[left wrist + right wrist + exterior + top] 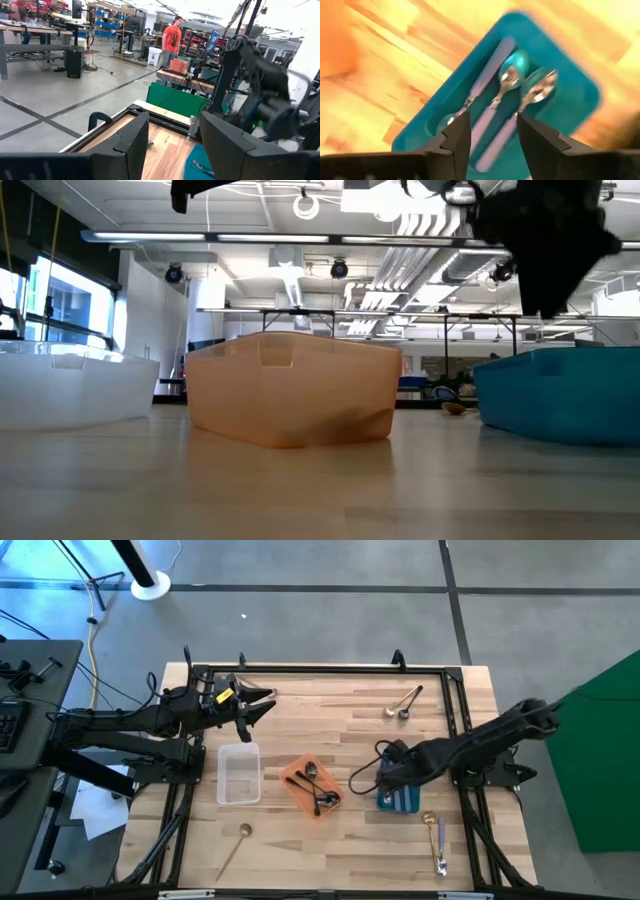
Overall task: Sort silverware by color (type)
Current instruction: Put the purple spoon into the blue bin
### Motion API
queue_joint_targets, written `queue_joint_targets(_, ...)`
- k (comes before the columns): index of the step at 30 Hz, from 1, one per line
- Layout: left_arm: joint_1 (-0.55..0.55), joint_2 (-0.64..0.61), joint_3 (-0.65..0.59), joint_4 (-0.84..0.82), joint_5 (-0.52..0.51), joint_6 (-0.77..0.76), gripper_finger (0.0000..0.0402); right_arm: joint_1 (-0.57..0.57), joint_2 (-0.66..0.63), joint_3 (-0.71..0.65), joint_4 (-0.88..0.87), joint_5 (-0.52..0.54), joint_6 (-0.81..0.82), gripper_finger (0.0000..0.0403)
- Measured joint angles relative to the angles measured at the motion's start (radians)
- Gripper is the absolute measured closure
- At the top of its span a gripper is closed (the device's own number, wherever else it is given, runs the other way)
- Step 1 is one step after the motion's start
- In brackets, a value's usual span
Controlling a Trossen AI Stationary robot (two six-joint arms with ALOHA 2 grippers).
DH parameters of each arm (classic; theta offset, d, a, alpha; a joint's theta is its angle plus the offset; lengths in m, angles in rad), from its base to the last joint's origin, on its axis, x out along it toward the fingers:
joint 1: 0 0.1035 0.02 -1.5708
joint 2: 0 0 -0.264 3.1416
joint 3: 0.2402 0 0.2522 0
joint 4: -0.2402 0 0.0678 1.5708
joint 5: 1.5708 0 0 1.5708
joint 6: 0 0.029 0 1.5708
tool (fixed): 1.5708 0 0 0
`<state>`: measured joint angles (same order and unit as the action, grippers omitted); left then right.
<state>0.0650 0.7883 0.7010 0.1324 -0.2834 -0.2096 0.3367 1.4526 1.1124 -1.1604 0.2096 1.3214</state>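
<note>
Lilac-handled spoons [492, 112] are lying in the blue tray [565, 120] directly beneath the right gripper [492, 132], whose fingers are standing released, gripping nothing; the left gripper [262, 703] is hovering released, well apart.

3 spoons [505, 100] in tray [570, 75] | right gripper [492, 132] above

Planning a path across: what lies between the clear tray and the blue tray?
High view: the orange tray, holding dark spoons, sits between clear tray and blue tray.
</note>
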Motion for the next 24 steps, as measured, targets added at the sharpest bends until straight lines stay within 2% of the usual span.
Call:
queue_joint_targets(5, 0.000, 0.000, 0.000, 0.000, 0.000, -0.005, 0.0236, 0.000, -0.149, 0.067, -0.080, 0.049, -0.073, 0.0260)
queue_joint_targets(12, 0.000, 0.000, 0.000, -0.001, 0.000, -0.024, 0.0236, 0.033, -0.441, -0.017, -0.115, 0.192, -0.039, 0.0281)
queue_joint_targets(17, 0.000, 0.000, 0.000, -0.001, 0.000, -0.030, 0.0236, 0.037, -0.591, -0.129, 0.089, 0.329, -0.053, 0.0289)
queue_joint_targets(19, 0.000, 0.000, 0.000, -0.001, 0.000, -0.051, 0.0236, 0.027, -0.622, -0.180, 0.212, 0.392, -0.108, 0.0288)
queue_joint_targets(21, 0.000, 0.000, 0.000, -0.001, 0.000, -0.069, 0.0236, 0.009, -0.634, -0.227, 0.375, 0.414, -0.220, 0.0288)
queue_joint_targets(24, 0.000, 0.000, 0.000, 0.000, 0.000, -0.075, 0.0236, -0.033, -0.630, -0.288, 0.666, 0.374, -0.451, 0.0288)
